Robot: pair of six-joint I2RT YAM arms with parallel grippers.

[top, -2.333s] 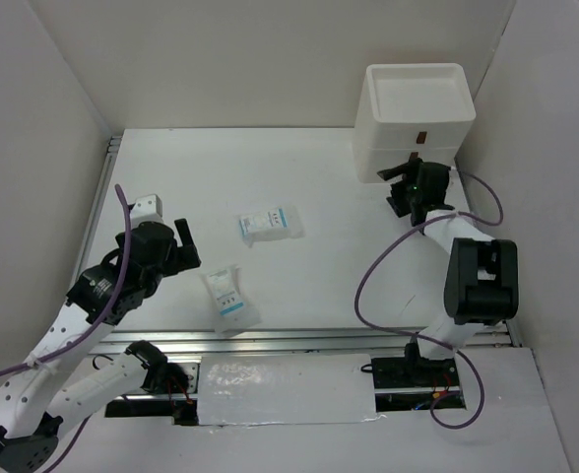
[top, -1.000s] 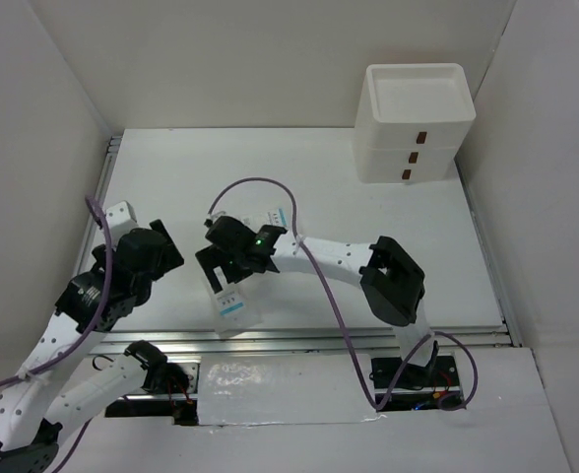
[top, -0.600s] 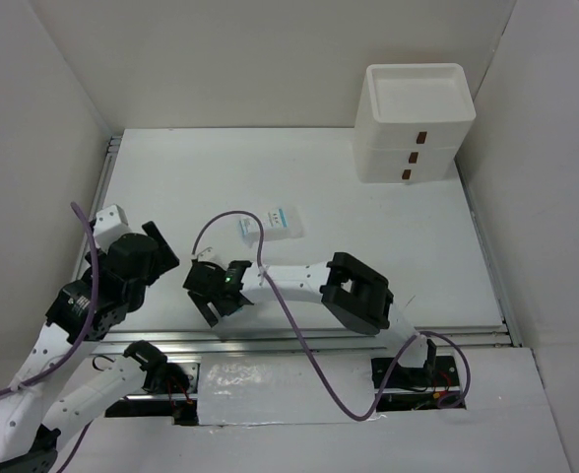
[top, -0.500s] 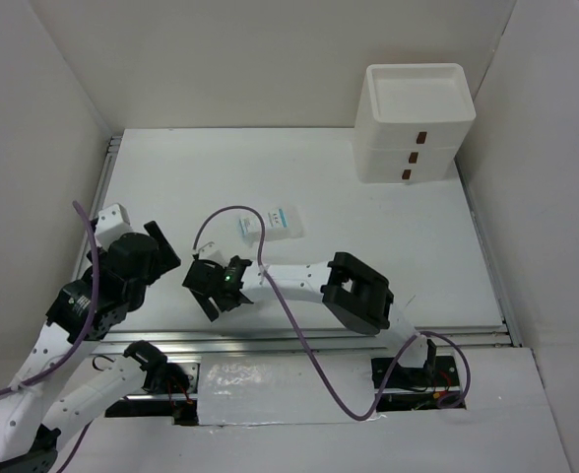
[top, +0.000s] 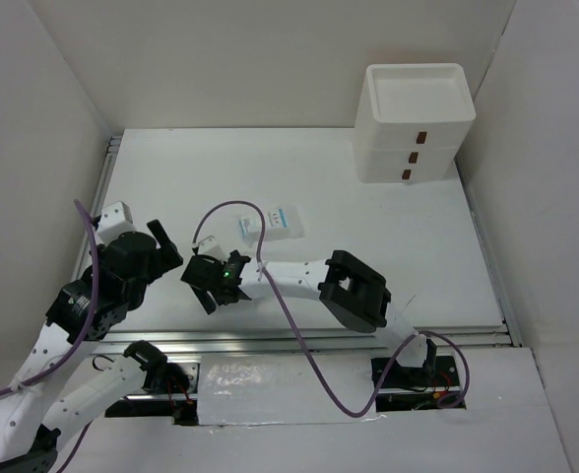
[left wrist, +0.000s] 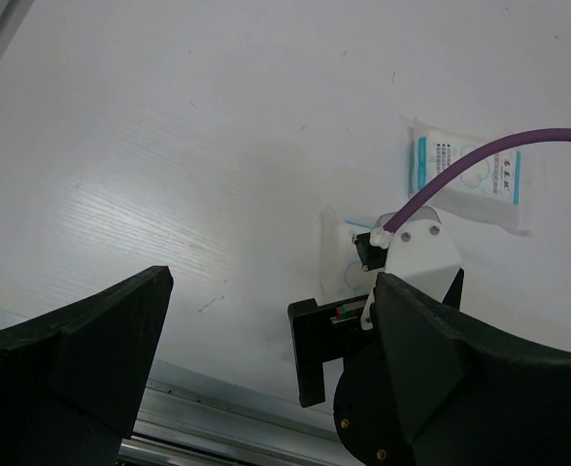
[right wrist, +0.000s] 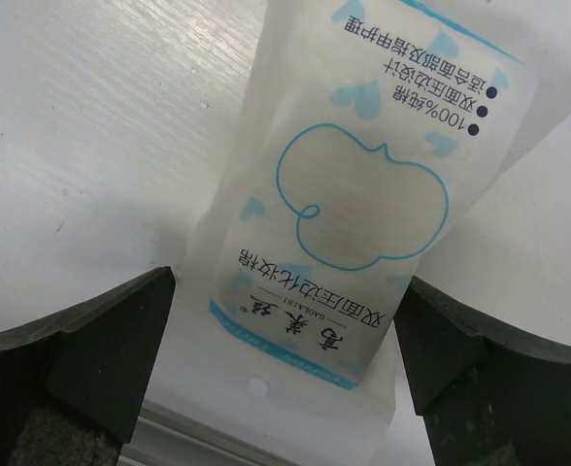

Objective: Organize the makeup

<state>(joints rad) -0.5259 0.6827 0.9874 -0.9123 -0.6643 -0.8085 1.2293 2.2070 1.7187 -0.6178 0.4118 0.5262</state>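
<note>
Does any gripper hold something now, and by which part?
Nothing is held. The right gripper straddles a sachet, jaws open; the left gripper is open, empty.

Smooth, faintly glossy plastic-film sachet (right wrist: 353, 194) on a matt white table (right wrist: 101, 126) with fine grain lines

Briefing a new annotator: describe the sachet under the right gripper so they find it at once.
From the white drawer unit at far right, go to the near left, where the right gripper hangs. The sachet lies between its open fingers, white with blue hearts. The other sachet lies farther back, uncovered.
</note>
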